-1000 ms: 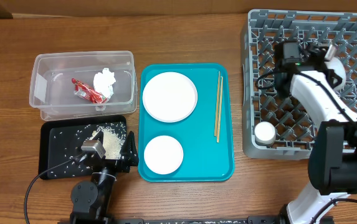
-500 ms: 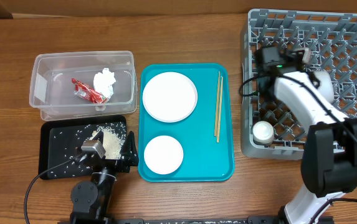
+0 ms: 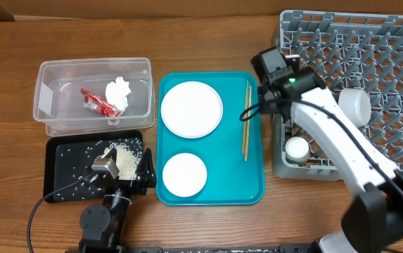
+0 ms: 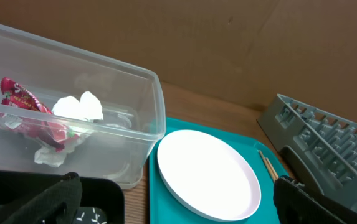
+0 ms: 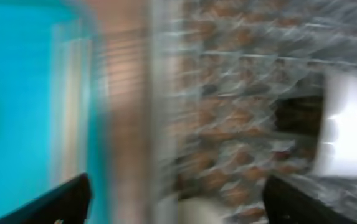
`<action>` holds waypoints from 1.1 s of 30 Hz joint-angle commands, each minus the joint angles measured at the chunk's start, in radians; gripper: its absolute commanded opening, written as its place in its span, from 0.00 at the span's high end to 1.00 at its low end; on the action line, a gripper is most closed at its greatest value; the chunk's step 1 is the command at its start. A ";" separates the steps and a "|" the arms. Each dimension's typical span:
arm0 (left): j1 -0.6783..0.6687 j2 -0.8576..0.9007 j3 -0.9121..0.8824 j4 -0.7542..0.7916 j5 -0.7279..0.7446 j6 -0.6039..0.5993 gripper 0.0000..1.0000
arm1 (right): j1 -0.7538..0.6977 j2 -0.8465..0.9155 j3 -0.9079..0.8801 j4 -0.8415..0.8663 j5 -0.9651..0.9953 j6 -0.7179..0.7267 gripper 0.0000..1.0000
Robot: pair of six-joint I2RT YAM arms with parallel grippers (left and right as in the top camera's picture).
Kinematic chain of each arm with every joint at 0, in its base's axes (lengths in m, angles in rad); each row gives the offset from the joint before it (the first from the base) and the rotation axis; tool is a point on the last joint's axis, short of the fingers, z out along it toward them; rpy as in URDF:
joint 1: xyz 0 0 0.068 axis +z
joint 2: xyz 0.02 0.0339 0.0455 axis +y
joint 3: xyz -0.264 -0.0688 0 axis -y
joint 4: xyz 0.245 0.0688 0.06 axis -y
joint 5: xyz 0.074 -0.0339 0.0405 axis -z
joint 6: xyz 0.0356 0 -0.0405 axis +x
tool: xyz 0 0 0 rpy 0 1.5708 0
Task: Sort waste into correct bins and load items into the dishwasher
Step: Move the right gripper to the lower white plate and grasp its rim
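The dishwasher [image 3: 391, 63] stands at the right, with a pale bowl [image 3: 354, 105] lying on its side inside and a small cup [image 3: 298, 149] in the near-left corner. My right gripper [image 3: 268, 98] hovers over the rack's left edge, open and empty [image 5: 178, 186]; its view is blurred. The large plate [image 3: 191, 109] [image 4: 206, 174], small plate [image 3: 184, 174] and chopsticks [image 3: 245, 119] lie on the teal tray [image 3: 215, 193]. The clear tub [image 3: 60, 77] holds the red wrapper [image 3: 99, 103] and tissue [image 3: 118, 91]. Rice [image 3: 120, 154] lies in the black tray [image 3: 64, 179]. My left gripper [image 3: 127, 176] [image 4: 177, 180] rests open by it.
The teal tray fills the middle between the bins and the rack. Bare wooden table [image 3: 208, 42] runs along the back and in front of the trays. My right arm [image 3: 349, 161] crosses the rack's near-left part.
My right gripper opened and let go of the bowl, which now lies in the rack. The arm swung left from over the rack to its left edge. The left arm stayed still.
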State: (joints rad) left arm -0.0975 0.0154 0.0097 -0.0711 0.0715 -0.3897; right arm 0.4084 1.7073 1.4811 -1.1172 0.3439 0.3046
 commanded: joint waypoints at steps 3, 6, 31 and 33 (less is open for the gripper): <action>0.000 -0.011 -0.005 0.000 0.000 -0.010 0.00 | -0.003 -0.002 -0.021 -0.021 -0.526 -0.025 0.20; 0.000 -0.011 -0.005 0.000 0.000 -0.010 0.00 | 0.019 0.003 -0.093 -0.016 -0.691 -0.109 0.32; 0.000 -0.011 -0.005 0.000 0.000 -0.010 0.00 | 0.434 0.086 -0.318 0.343 -0.367 -0.151 0.32; 0.000 -0.011 -0.005 0.000 0.000 -0.010 0.00 | 0.434 0.103 -0.305 0.326 -0.367 -0.172 0.42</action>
State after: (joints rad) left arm -0.0975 0.0154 0.0097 -0.0711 0.0715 -0.3897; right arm 0.8410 1.7779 1.1557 -0.7826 -0.0402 0.1406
